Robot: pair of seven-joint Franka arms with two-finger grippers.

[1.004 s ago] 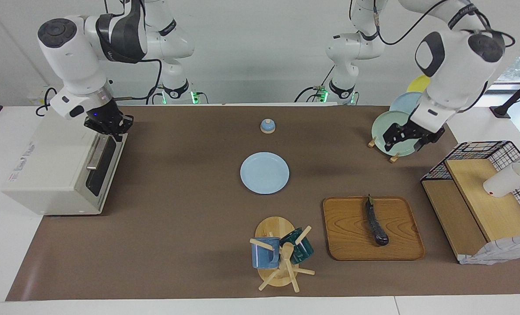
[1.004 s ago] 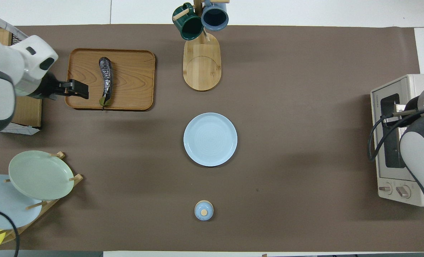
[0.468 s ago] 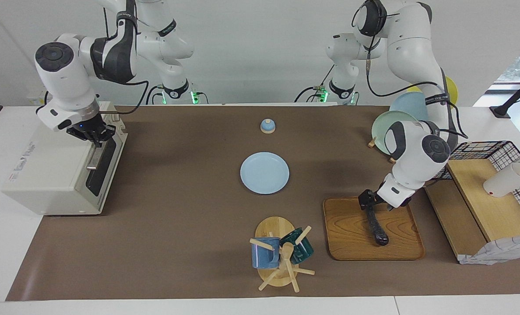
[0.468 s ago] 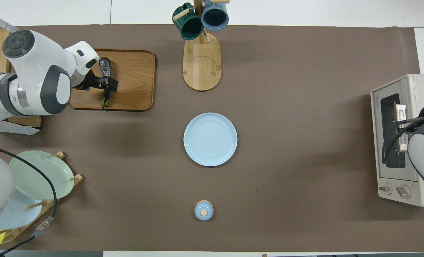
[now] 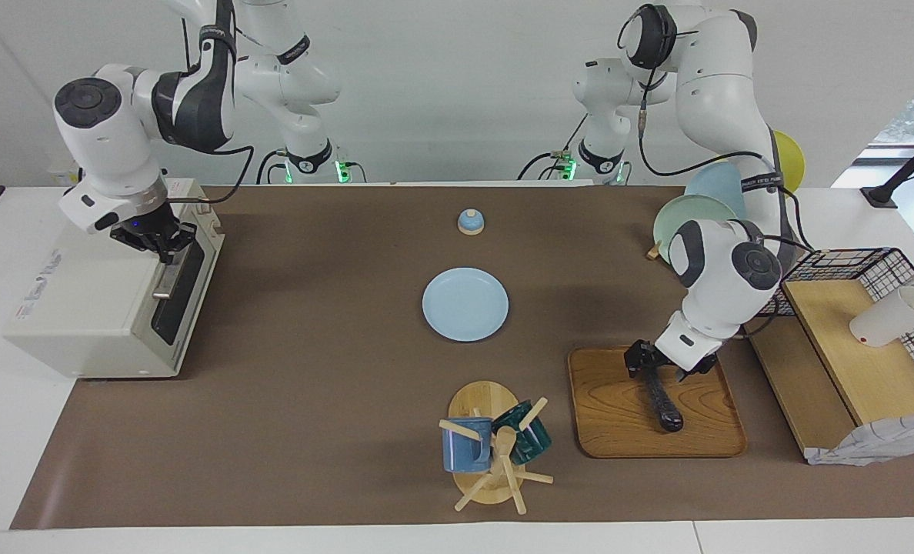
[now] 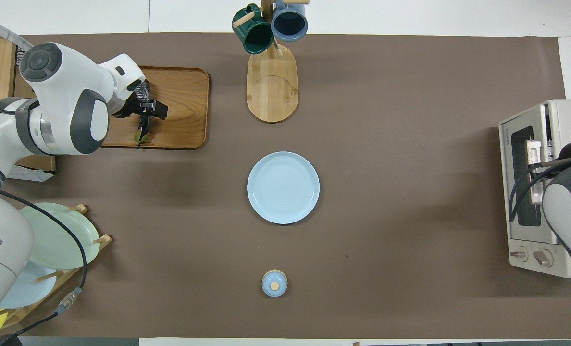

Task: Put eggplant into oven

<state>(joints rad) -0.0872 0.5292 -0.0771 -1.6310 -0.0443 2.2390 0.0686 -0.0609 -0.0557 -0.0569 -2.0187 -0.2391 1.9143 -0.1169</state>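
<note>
Two grippers, one eggplant, one oven.
Left gripper [image 5: 652,368], jaws spread, straddles the eggplant [image 5: 663,402] on the single wooden tray [image 5: 618,431]; right gripper [image 5: 157,238], shut by the handle [image 5: 166,278], is at the oven [image 5: 88,308].

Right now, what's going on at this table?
Two arms are working toward getting the eggplant into the oven. The left gripper, open, is down over the eggplant's stem end on the wooden tray, not yet gripping it. The right gripper, shut, is at the handle at the top of the oven door, which looks shut or barely cracked.
</note>
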